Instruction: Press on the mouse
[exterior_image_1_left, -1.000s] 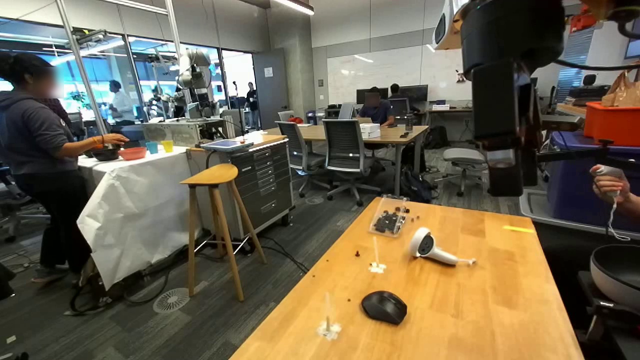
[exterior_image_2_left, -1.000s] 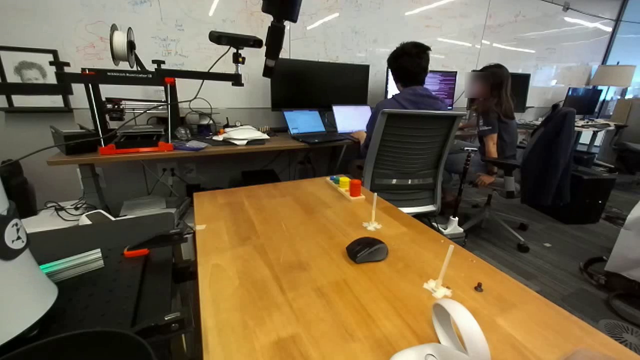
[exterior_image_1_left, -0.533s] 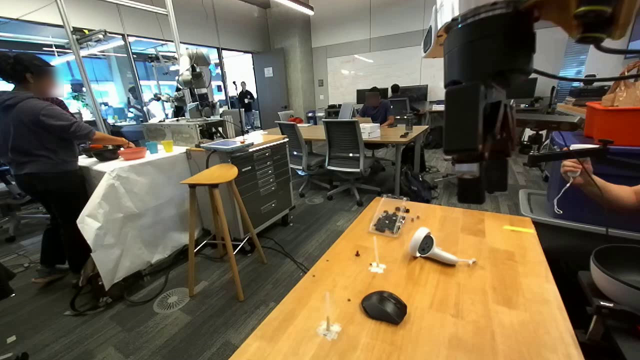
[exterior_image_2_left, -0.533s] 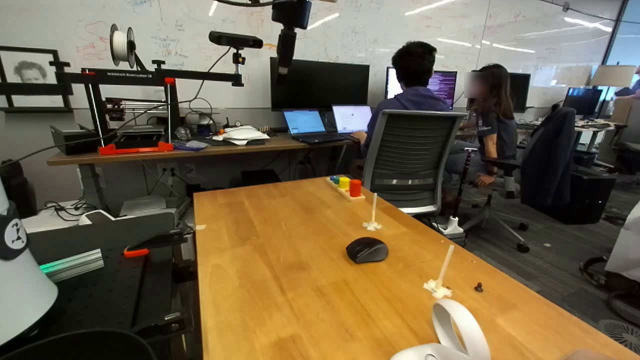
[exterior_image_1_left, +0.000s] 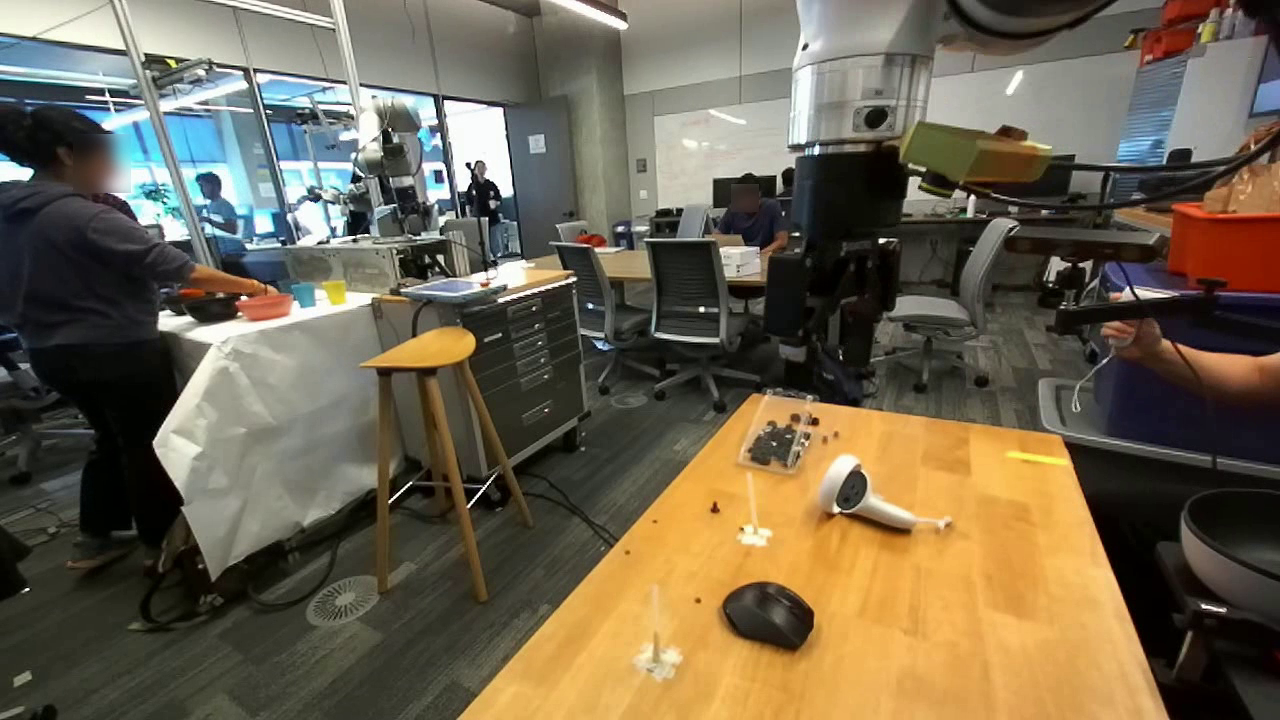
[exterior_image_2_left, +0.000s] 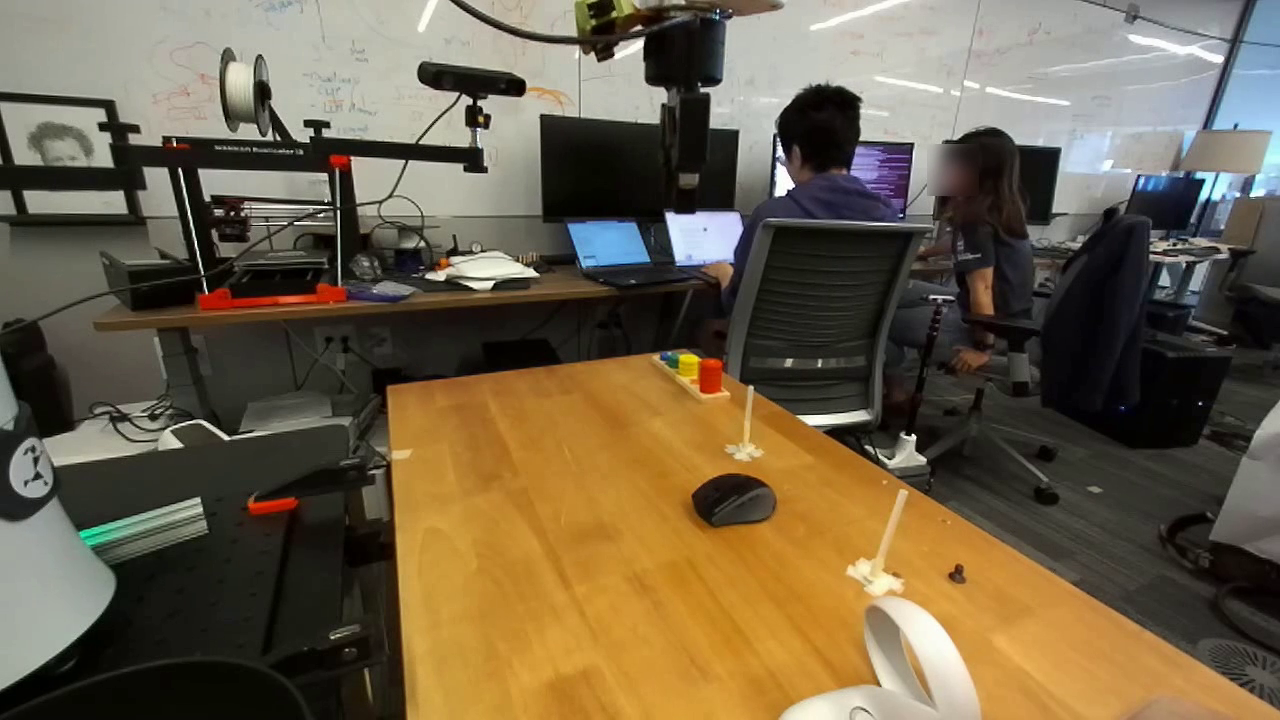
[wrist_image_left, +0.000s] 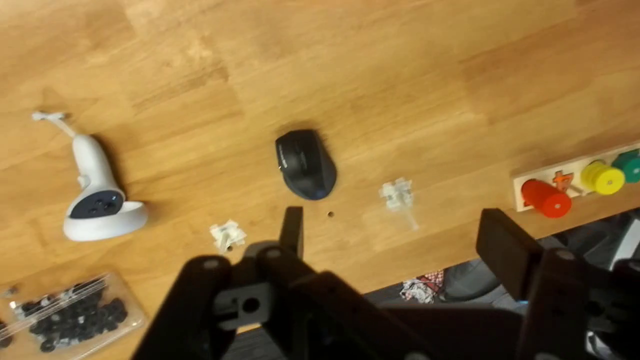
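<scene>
Hanging well above the desk (exterior_image_1_left: 960, 610), the gripper (wrist_image_left: 394, 225) has its fingers (wrist_image_left: 293, 230) spread wide with nothing held between them. The mouse (wrist_image_left: 306, 165) lies below it, untouched, set in from the long edge that faces away from the robot's base (exterior_image_2_left: 50, 570) and, lengthwise, between the two pale pegs (exterior_image_2_left: 748, 418) taped near that edge. From where I'm standing, the press turns on how far off to the side the mouse is. In both exterior views the gripper looks slightly nearer the base-side long edge than the mouse does, while the wrist view puts the mouse off the midline between the fingers, toward the corner with the parts tray (wrist_image_left: 133, 314). So I'd guess a small shift toward that corner, then a long drop. The mouse's long axis runs across the desk, roughly square to the long edges; the finger-to-finger line runs more nearly along them, so fingers spread like this might straddle it, one down each side, instead of pressing
</scene>
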